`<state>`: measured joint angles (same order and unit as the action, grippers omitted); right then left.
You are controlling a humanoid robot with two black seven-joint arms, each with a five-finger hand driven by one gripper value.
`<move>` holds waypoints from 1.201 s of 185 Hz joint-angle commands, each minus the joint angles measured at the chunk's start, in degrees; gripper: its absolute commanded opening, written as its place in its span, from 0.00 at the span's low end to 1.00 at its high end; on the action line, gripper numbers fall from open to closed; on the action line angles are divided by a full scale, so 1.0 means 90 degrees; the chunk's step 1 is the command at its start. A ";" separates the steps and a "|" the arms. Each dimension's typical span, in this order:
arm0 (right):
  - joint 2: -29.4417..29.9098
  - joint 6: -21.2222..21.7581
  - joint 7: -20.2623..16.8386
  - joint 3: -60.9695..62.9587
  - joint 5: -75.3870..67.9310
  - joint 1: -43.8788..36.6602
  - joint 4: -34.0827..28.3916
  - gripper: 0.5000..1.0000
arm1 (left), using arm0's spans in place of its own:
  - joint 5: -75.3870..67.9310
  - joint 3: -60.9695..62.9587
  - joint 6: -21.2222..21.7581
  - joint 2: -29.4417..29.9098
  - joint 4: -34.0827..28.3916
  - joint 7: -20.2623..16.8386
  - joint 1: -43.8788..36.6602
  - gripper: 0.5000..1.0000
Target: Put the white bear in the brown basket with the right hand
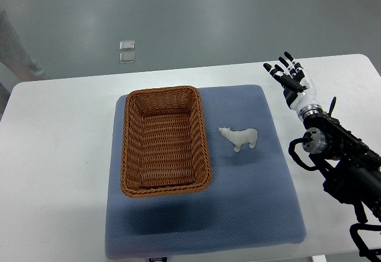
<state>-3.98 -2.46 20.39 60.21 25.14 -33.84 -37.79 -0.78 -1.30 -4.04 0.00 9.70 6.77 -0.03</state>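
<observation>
The white table (59,155) is bare along its left side, and no left arm shows anywhere along that edge. A blue-grey mat (250,214) covers the middle of the table, likely there to keep things from sliding and to set them off for the camera. On the mat's left half sits the brown basket (165,141), an oblong wicker tray with its long side running away from the robot; it is empty, its open mouth facing up, ready to take a drop from above.

Just to the right of the basket, apart from its rim, stands the white bear (239,137), upright on its legs with its head turned toward the basket. It rests on the mat, ungrasped, so the carry has not begun.

Farther right of the basket, past the mat's edge and over bare table, the right hand (290,78) is held up, its fingers (280,71) spread and straight, holding nothing. The dark forearm behind it enters from the lower right. That open pose suits an approach, I judge: the hand must swing in toward the bear, close around its body, then lift it over the near basket wall.
</observation>
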 commanded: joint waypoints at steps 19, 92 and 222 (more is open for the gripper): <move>-0.0017 0.0000 0.0000 -0.0020 0.0000 -0.0010 0.0000 0.84 | -0.0001 0.0008 0.0000 0.0000 -0.0004 0.0000 0.0003 1.00; -0.0134 -0.0020 0.0000 0.0000 -0.0010 -0.0108 -0.0098 0.84 | -0.0001 0.0018 0.0000 0.0000 -0.0004 0.0000 0.0022 1.00; -0.0651 -0.0147 -0.0088 -0.0137 0.0000 -0.0352 -0.0528 0.84 | -0.0001 0.0018 0.0000 0.0000 -0.0004 0.0000 0.0013 1.00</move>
<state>-8.41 -3.07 19.74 59.86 25.12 -35.39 -41.50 -0.80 -1.14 -4.04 0.00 9.67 6.77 0.10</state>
